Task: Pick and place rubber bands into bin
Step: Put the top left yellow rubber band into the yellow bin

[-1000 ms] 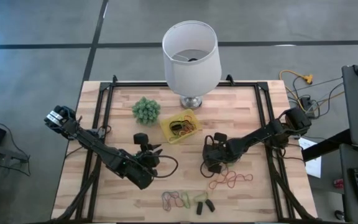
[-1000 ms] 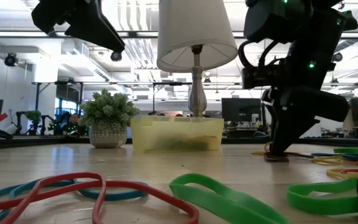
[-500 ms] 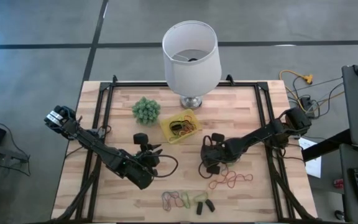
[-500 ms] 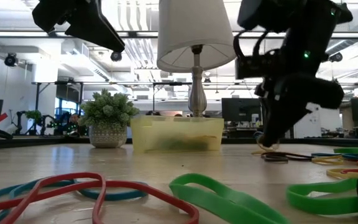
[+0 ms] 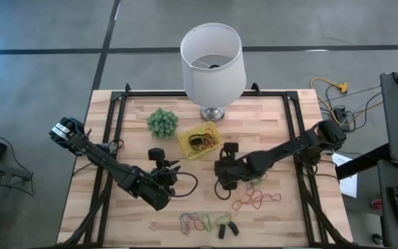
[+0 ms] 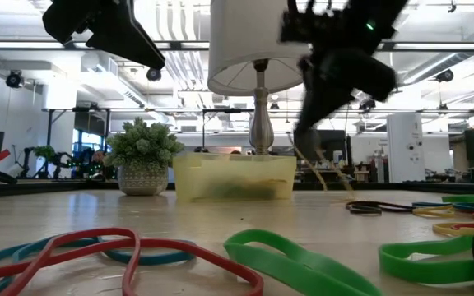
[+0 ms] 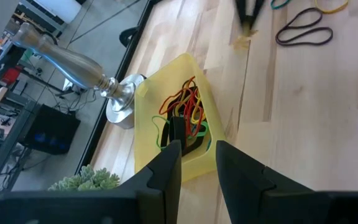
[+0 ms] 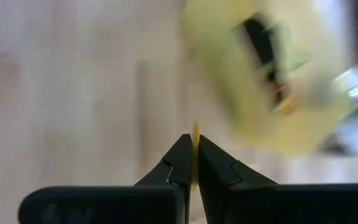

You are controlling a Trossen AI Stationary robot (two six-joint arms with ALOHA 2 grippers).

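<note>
Beside the shallow yellow bin (image 5: 200, 140), the right tool (image 8: 194, 163) pinches a thin yellow rubber band (image 8: 196, 140).

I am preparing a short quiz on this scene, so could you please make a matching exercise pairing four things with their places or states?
Things:
1. right gripper
2. left gripper
3. bin
4. green ball plant

Places or states:
A. holds a heap of mixed-colour rubber bands
B. shut on a thin yellow band
C. open, aimed toward the bin
D. stands on the table beside the bin, toward the left arm's side

Pairs: 1-B, 2-C, 3-A, 4-D
</note>
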